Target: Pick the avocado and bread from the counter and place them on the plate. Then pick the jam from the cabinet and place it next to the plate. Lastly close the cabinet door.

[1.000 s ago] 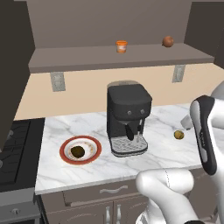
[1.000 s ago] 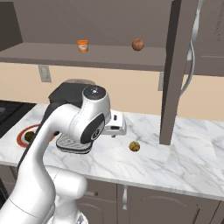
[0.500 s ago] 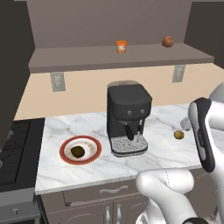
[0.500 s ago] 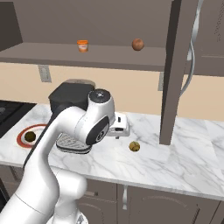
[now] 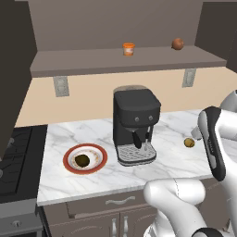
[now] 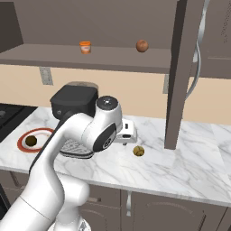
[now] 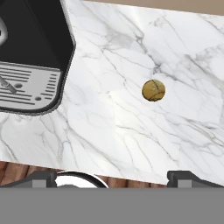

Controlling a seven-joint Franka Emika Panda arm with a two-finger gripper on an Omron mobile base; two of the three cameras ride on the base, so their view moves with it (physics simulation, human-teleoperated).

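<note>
The avocado [image 5: 82, 160] lies in the middle of the red-rimmed plate [image 5: 99, 156] at the left of the marble counter [image 5: 171, 159]. The bread [image 7: 153, 90], a small tan lump, sits alone on the counter right of the coffee machine, also seen as the bread [image 6: 138, 151]. My gripper [image 6: 126, 135] hovers above the counter between machine and bread, open, with nothing between its fingertips [image 7: 188, 177]. The bread lies ahead and to the right in the hand view. The orange jam [image 5: 128, 48] stands on the shelf of the cabinet [image 5: 115, 58].
A black coffee machine [image 5: 136, 125] stands mid-counter, its drip tray [image 7: 26, 89] close to my hand's left. A reddish-brown ball [image 5: 177, 44] sits on the shelf right of the jam. The open cabinet door [image 6: 180, 76] hangs over the right counter. A stove [image 5: 14, 157] adjoins at left.
The arm has swung a little to the right, toward the bread. The gripper stays open; the food, jam and plate have not moved.
</note>
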